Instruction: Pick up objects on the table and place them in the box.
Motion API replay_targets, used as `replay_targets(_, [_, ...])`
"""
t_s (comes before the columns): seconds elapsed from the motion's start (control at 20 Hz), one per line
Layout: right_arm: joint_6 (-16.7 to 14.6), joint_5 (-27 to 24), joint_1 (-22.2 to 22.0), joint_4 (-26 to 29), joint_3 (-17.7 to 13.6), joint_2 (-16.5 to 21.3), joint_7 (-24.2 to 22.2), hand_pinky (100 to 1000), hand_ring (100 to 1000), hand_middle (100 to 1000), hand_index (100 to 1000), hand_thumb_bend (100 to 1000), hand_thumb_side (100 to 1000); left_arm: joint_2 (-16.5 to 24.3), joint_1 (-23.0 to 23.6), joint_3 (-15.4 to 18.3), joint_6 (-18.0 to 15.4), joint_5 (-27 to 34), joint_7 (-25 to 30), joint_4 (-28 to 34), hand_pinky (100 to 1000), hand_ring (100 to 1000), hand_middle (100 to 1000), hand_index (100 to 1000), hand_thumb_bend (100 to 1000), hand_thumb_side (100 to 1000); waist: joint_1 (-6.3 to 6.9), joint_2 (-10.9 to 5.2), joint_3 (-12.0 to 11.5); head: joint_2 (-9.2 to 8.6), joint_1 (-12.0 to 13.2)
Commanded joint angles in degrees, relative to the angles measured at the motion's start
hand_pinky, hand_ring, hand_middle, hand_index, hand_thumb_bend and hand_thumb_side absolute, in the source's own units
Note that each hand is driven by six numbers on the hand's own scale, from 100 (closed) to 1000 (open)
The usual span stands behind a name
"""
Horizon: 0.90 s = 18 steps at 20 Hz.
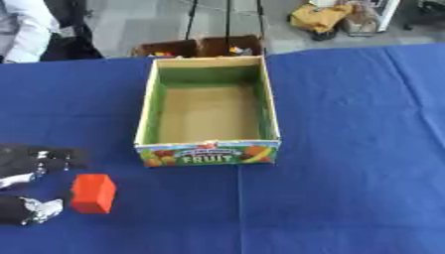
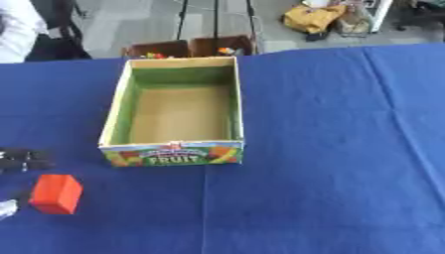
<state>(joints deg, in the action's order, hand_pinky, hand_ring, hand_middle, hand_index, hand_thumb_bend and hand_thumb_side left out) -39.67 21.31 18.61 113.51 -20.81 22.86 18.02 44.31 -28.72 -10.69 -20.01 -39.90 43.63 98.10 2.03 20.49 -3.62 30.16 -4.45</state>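
Observation:
An orange-red block [image 1: 93, 193] lies on the blue tablecloth [image 1: 347, 149] near the lower left, in front of and left of the box. The cardboard fruit box [image 1: 208, 154] stands open-topped in the middle, its green and brown inside holding nothing. My left hand [image 1: 22, 168] comes in from the left edge, open, with its fingers [image 1: 52, 158] stretched just above and left of the block and its thumb [image 1: 39, 209] by the block's lower left side. Whether the thumb touches the block I cannot tell. The right hand shows in neither view.
Two brown cartons [image 1: 198, 47] with small coloured things stand on the floor just past the table's far edge. A yellow bag [image 1: 320, 17] lies further back. Blue cloth stretches wide to the right of the box.

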Motion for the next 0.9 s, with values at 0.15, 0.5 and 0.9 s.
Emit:
replay_targets(0.15, [0.0, -0.6, 0.1, 1.1, -0.4, 0.7, -0.3, 666, 729, 485, 689, 375, 1000, 1.3, -0.4, 0.2, -9.0, 0.0, 8.3, 0.9, 821, 953, 1000, 1000, 256, 1000, 0.68, -2.22, -0.2, -0.18, 0.1])
replay_targets(0.5, [0.0, -0.6, 0.1, 1.1, -0.5, 0.6, -0.4, 667, 721, 478, 682, 391, 1000, 1.1, -0.4, -0.5, -9.6, -0.8, 8.3, 0.8, 828, 959, 1000, 1000, 141, 1000, 0.63, -2.10, -0.1, -0.21, 0.2])
replay_targets(0.9, [0.0, -0.6, 0.1, 1.1, -0.6, 0.5, -0.5, 668, 715, 475, 678, 396, 1000, 0.4, -0.9, -1.2, -10.1, -2.8, 8.3, -0.1, 825, 955, 1000, 1000, 162, 1000, 0.56, -1.94, 0.0, -0.29, 0.3])
